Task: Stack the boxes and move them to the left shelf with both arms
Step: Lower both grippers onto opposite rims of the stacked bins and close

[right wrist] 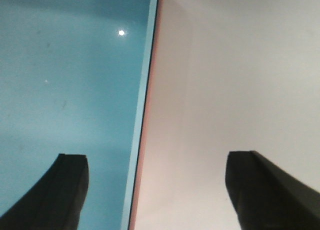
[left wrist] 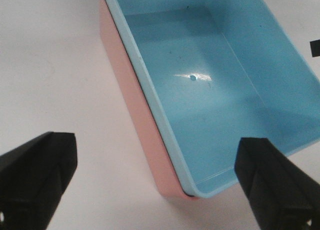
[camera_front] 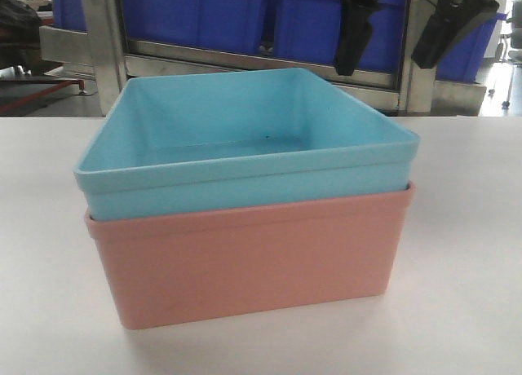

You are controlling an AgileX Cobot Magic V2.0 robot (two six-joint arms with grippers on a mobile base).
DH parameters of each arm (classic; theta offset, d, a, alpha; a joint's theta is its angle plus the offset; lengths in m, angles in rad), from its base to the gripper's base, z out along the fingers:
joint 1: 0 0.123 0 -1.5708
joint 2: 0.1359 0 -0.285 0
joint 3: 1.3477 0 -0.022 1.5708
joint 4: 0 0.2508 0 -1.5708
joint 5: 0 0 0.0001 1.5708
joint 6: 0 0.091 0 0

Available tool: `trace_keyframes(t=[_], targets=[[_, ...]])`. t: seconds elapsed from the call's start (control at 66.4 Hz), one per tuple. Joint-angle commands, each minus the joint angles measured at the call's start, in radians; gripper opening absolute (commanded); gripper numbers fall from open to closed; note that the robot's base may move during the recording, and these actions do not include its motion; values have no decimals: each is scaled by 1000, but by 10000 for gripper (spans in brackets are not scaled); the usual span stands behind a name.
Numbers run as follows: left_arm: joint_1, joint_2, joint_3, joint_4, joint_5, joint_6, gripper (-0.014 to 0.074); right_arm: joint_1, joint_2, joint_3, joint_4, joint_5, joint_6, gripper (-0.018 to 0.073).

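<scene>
The light blue box point(camera_front: 245, 138) sits nested inside the salmon pink box point(camera_front: 253, 261) on the white table point(camera_front: 465, 228). My left gripper point(left wrist: 155, 142) is open and clear of the stack. One of its fingers point(left wrist: 37, 175) is over the table and the other is outside the blue box. My right gripper point(right wrist: 156, 157) is open astride the right wall point(right wrist: 145, 115), with blue on its left and table on its right. In the front view its two black fingers point(camera_front: 355, 33) hang above the stack's far right. The left shelf is out of view.
Behind the table stands a steel-framed rack point(camera_front: 102, 49) holding dark blue bins point(camera_front: 204, 16). White tabletop lies on both sides of the stack and in front of it.
</scene>
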Motion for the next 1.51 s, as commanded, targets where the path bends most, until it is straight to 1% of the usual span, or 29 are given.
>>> trace_keyframes(t=[0.0, 0.196, 0.316, 0.436, 0.482, 0.707, 1.023, 1.114, 1.189, 1.249, 1.37, 1.49], targets=[[-3, 98, -100, -29, -32, 2, 542, -7, -51, -38, 22, -44, -36, 592], [-3, 324, -274, -51, 41, -2, 533, -7, -14, -44, 54, -55, -40, 592], [-3, 442, -361, -44, 104, -47, 533, -7, 25, -44, 69, -60, -40, 592], [-3, 552, -417, -44, 148, -60, 532, -6, 63, -44, 72, -78, -40, 592], [-3, 594, -429, -44, 158, -79, 532, -6, 75, -44, 76, -86, -40, 592], [-3, 747, -451, -50, 162, -99, 532, -5, 131, -44, 94, -121, -40, 592], [-3, 837, -451, -50, 160, -99, 532, -5, 229, -44, 94, -126, -40, 582], [-3, 852, -451, -50, 151, -99, 532, -5, 249, -44, 94, -125, -40, 524], [-3, 862, -451, -50, 146, -99, 528, -5, 263, -44, 94, -122, -40, 437], [-3, 869, -451, -54, 148, -99, 501, -5, 267, -44, 94, -120, -41, 351], [-3, 879, -451, -69, 153, -99, 386, -5, 267, -44, 93, -122, -42, 170], [-3, 886, -451, -98, 160, -99, 221, -5, 267, -44, 93, -121, -42, 42]])
